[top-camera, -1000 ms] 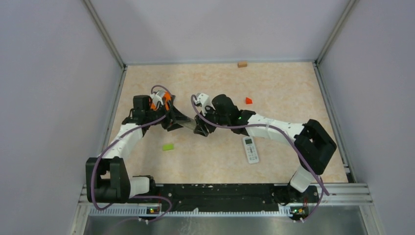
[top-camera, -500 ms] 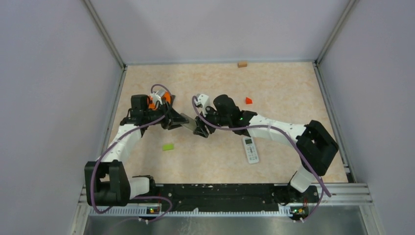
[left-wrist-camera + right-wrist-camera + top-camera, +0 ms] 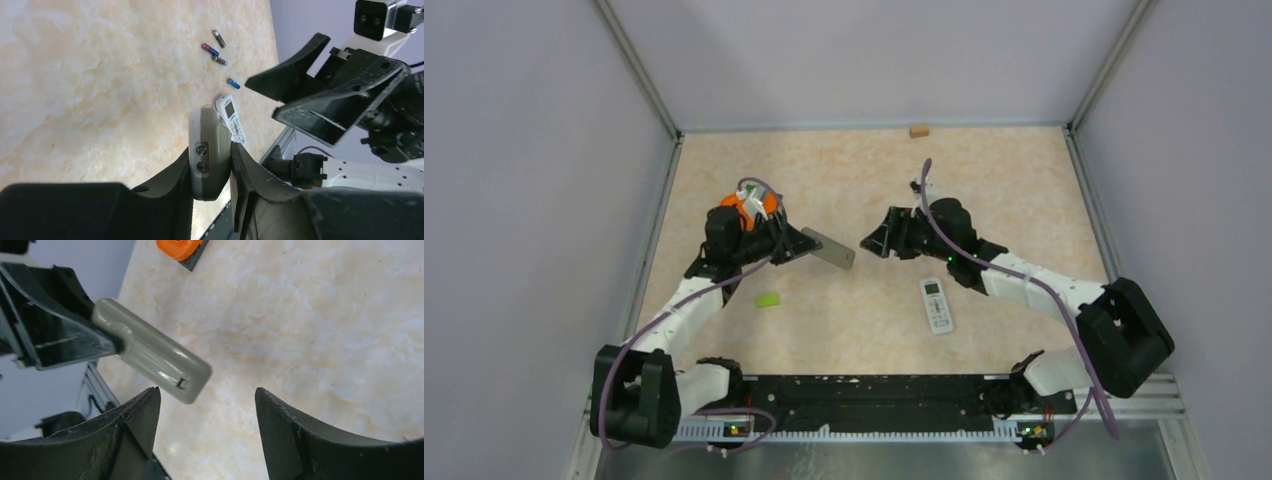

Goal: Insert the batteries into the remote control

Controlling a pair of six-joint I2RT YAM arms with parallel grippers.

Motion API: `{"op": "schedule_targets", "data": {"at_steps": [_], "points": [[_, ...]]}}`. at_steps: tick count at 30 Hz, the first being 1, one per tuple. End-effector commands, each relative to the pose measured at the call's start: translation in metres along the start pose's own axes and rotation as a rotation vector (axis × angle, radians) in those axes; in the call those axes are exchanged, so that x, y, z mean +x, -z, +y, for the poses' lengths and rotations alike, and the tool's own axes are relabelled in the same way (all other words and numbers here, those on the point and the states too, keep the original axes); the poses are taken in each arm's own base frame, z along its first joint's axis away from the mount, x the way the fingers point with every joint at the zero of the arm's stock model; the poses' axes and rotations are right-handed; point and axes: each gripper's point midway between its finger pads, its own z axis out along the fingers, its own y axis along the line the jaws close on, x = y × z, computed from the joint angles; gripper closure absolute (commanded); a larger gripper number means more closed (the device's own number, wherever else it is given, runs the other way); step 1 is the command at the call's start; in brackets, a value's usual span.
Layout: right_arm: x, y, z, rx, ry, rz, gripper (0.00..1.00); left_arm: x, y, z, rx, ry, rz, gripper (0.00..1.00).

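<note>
Grip: left tool (image 3: 214, 150) clenched on grey remote (image 3: 150, 357); right tool (image 3: 206, 392) released; both point inward, tips apart.

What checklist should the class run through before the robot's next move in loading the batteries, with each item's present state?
1. Left gripper closed on one end of the grey remote: ok.
2. Right gripper open and not touching the grey remote: ok.
3. Four batteries lying loose on the table, none held: ok.
4. Battery cover off the grey remote: cannot tell.
5. White remote lying flat, untouched by either gripper: ok.
</note>
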Motion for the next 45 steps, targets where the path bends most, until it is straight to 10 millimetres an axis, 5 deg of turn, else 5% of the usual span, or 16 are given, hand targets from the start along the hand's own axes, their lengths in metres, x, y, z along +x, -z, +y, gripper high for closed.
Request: {"op": "schedule_targets", "data": {"at_steps": [1,8,14,18,27,45], "points": [[-0.034,0.016,0.025,-0.011,-0.246,-0.147,0.34,-0.023,-0.026,-0.011,-0.008,-0.093,-0.13,1.0],[-0.025,0.006,0.012,0.052,-0.419,-0.134,0.63,-0.004,-0.063,0.025,-0.06,0.102,-0.102,1.0],[0.001,-0.014,-0.001,0.05,-0.455,-0.067,0.62,0.018,-0.073,0.05,-0.094,0.183,-0.047,1.0],[0.018,-0.029,-0.005,0.047,-0.461,-0.012,0.54,0.027,-0.069,0.061,-0.138,0.175,-0.024,1.0],[0.046,-0.05,-0.016,0.076,-0.462,0.048,0.55,0.043,-0.061,0.092,-0.265,0.128,0.003,1.0],[0.062,-0.066,-0.024,0.09,-0.47,0.075,0.62,0.055,-0.056,0.104,-0.269,0.078,-0.003,1.0]]}}
